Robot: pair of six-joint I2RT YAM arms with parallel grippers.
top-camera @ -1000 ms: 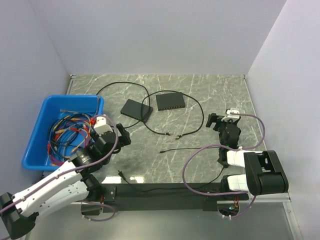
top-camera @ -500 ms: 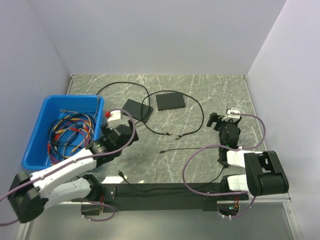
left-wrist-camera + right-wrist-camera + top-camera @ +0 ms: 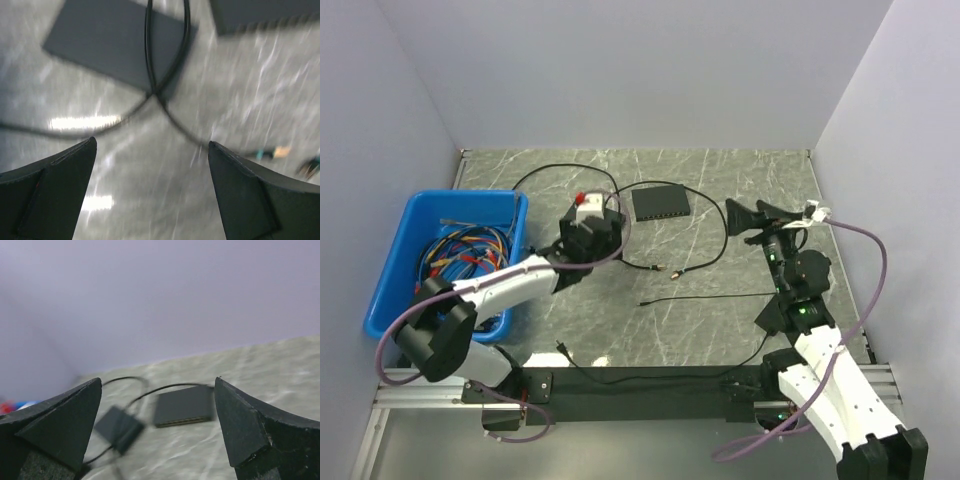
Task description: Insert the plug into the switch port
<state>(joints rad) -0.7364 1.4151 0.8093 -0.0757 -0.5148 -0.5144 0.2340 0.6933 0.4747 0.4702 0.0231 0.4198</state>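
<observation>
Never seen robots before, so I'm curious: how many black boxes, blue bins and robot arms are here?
Black boxes: 2, the slab and the switch
Blue bin: 1
Robot arms: 2, the left arm and the right arm
Total: 5

Left gripper (image 3: 592, 238) points down, jaws wide apart; right gripper (image 3: 756, 216) aloft, near level, jaws likewise spread

no legible text, labels, brands or numbers on anything in view
</observation>
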